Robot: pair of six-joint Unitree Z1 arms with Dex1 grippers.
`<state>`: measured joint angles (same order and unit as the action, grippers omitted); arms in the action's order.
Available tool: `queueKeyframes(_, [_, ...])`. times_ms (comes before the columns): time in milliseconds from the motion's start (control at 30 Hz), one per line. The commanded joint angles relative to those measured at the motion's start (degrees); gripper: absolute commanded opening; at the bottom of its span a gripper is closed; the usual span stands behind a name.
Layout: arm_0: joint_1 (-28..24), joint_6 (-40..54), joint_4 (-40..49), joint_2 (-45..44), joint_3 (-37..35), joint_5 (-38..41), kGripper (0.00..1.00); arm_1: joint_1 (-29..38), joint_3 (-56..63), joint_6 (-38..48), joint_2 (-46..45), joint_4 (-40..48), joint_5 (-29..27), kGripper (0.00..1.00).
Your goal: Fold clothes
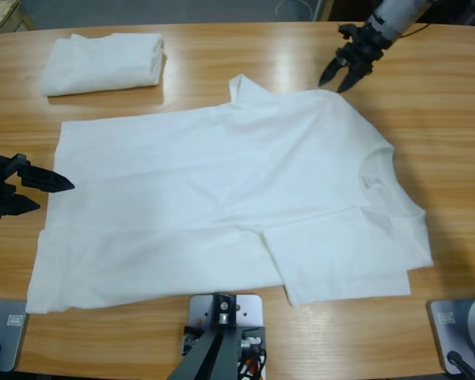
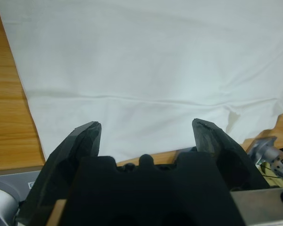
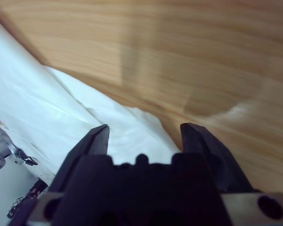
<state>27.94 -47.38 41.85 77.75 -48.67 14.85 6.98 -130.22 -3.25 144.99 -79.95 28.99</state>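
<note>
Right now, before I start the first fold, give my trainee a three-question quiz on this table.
1. True or false: the spread T-shirt lies flat with one sleeve already folded in.
2. Where is the folded T-shirt? A: on the spread shirt. B: apart from it, on bare table.
3. State of the left gripper and right gripper?

Key: 1 true. 2 B. 3 both open, holding nothing.

Long wooden table, light orange-brown grain running lengthwise, glossy with pale glare streaks near its far edge. Beyond the far edge, grey floor. Pale wooden furniture piece at far left corner. Dark area past far right corner; can't tell what.
</note>
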Motion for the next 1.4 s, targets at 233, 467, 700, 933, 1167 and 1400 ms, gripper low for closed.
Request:
queueKeyframes(233, [0.0,-0.5,-0.8,-3.3,4.3,0.4,0.757,-0.9,10.1,-4.1,-0.4,4.7,3.4,0.378])
queueKeyframes(467, [0.0,-0.6,-0.8,-4.2,5.8,0.4,0.757,-0.8,10.1,-7.1,0.1,6.5,6.2,0.000])
queueKeyframes(700, [0.0,-0.7,-1.9,-3.9,6.1,0.4,0.757,-0.4,10.7,-9.7,-2.4,8.6,9.9,0.000])
queueKeyframes(933, [0.0,-1.3,-3.3,-4.3,7.7,0.7,0.757,3.4,21.8,-9.9,-10.2,10.0,10.0,0.000])
queueKeyframes(1167, [0.1,-1.7,-6.5,-4.8,11.3,1.0,0.757,7.7,41.0,-9.0,-22.1,18.5,9.2,0.000])
queueKeyframes(1400, [0.1,-2.2,-7.1,-6.6,12.8,1.0,0.757,9.8,43.7,-7.2,-25.9,16.1,8.9,0.000])
